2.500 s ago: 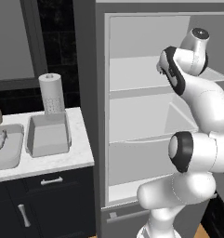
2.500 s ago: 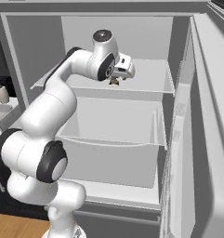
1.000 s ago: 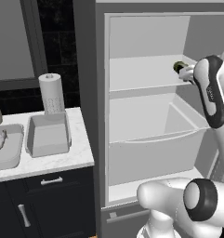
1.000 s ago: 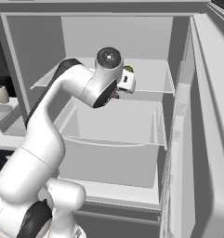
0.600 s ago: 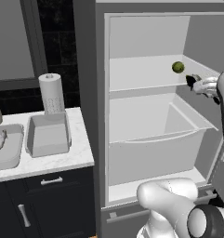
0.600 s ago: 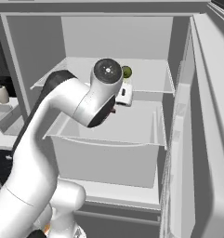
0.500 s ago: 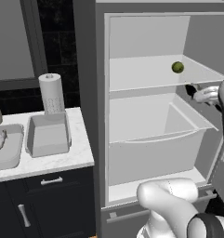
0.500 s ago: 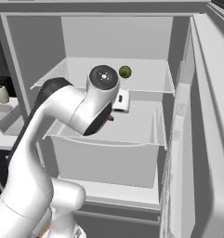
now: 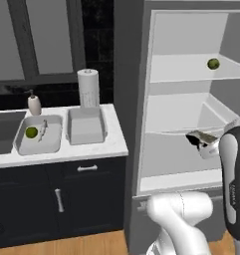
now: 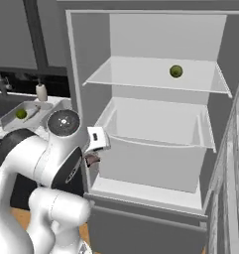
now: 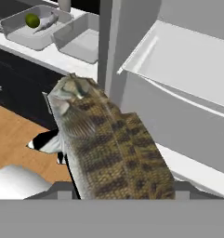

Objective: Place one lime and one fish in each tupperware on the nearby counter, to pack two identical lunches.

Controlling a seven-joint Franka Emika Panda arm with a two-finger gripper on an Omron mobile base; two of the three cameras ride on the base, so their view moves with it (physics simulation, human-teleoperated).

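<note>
Hand (image 9: 200,143) with fish (image 11: 108,144) now down from fridge shelf (image 10: 141,74), outside the fridge; base farther back.

You have a mottled brown-and-tan scaled fish (image 11: 108,144) filling the hand view's centre; a green lime (image 9: 213,63) at upper right of the left base view; pale grey tupperware (image 9: 85,125) on the white marbled counter (image 9: 114,142); black cabinets (image 9: 57,199) at lower left.
</note>
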